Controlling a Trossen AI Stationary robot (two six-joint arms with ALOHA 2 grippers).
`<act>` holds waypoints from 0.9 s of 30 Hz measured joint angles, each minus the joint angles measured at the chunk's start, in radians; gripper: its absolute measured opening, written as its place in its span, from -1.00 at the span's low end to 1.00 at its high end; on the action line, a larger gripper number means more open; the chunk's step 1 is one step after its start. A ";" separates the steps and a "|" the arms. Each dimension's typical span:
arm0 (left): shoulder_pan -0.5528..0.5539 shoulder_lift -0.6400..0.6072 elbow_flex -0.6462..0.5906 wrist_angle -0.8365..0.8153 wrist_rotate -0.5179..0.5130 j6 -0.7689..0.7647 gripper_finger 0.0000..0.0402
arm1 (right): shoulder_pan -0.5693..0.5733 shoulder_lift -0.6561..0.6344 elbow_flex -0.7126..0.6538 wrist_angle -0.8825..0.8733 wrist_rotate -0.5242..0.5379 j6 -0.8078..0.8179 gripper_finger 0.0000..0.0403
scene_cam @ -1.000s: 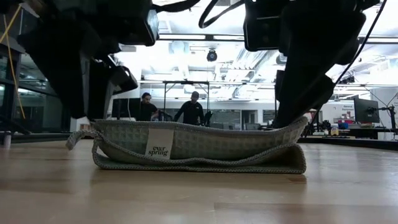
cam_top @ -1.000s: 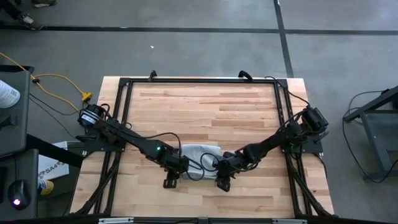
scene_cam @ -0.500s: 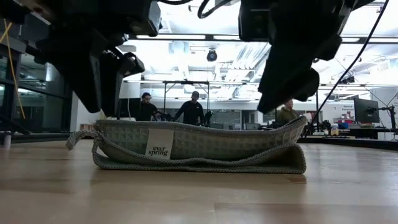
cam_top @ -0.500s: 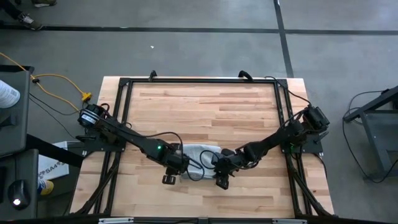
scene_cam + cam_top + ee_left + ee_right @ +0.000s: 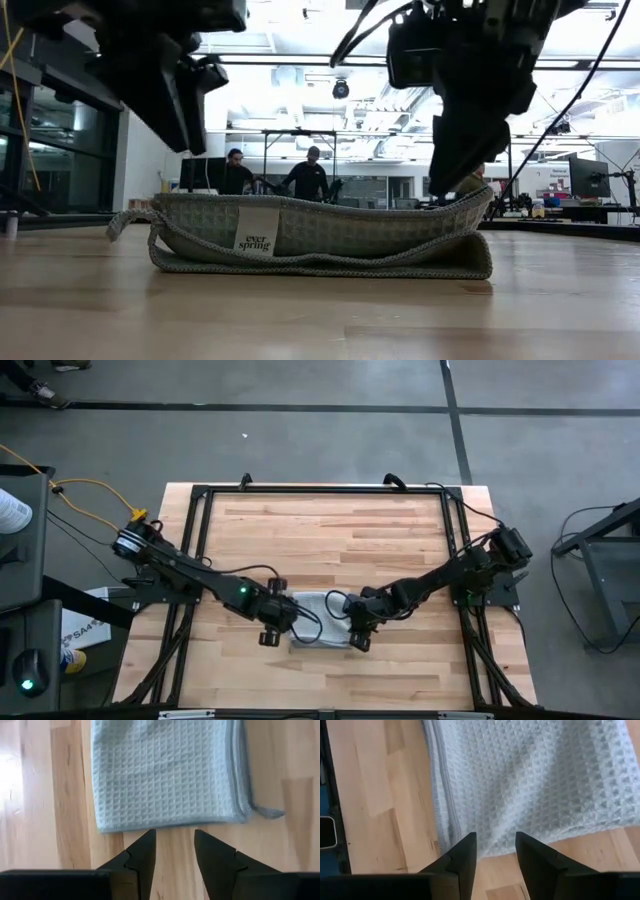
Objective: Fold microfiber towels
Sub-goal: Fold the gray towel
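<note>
Your left claw has lifted and your right claw has moved sideways over the last second. A second ago each one stood right at an end of the cloth, low against it; now the left claw [image 5: 174, 851] hangs above and just off one short edge, and the right claw [image 5: 495, 854] still hangs low above the opposite end, over the edge of the cloth. Both claws are spread, with bare wood or cloth showing between the fingers and nothing pinched.

From that, I'd judge you are repositioning the claws over an already folded towel. The towel has not shifted: it lies folded over on itself near the front middle of the counter [image 5: 330, 530], layers stacked, with the white tag [image 5: 256, 232] facing the low camera. The top layer bows up at both ends and sags in the middle, so the fold is loose, not pressed flat. One corner strip sticks out past the edge on the left claw's side, so the edges are not quite matched.

Around it, the wood is bare inside the black frame [image 5: 196, 510]. Behind the counter, people [image 5: 310, 178] stand far back in the room, well clear of the arms. For a further fold, watch the cables trailing near both wrists over the cloth, and the closeness of the two arms to each other.
</note>
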 joint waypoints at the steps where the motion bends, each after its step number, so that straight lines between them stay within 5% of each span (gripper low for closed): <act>1: 0.000 -0.017 -0.021 0.019 -0.001 0.001 -0.34 | 0.000 0.000 0.000 -0.001 0.000 -0.001 -0.35; 13: 0.000 -0.082 -0.269 0.474 0.086 0.093 -0.34 | -0.017 0.000 -0.091 0.132 0.024 0.019 -0.38; 21: 0.013 -0.083 -0.279 0.606 0.087 0.188 -0.34 | -0.045 0.000 -0.156 0.368 -0.024 0.057 -0.38; 27: 0.069 -0.047 -0.278 0.637 0.124 0.194 -0.34 | -0.045 0.000 -0.160 0.382 -0.019 0.054 -0.38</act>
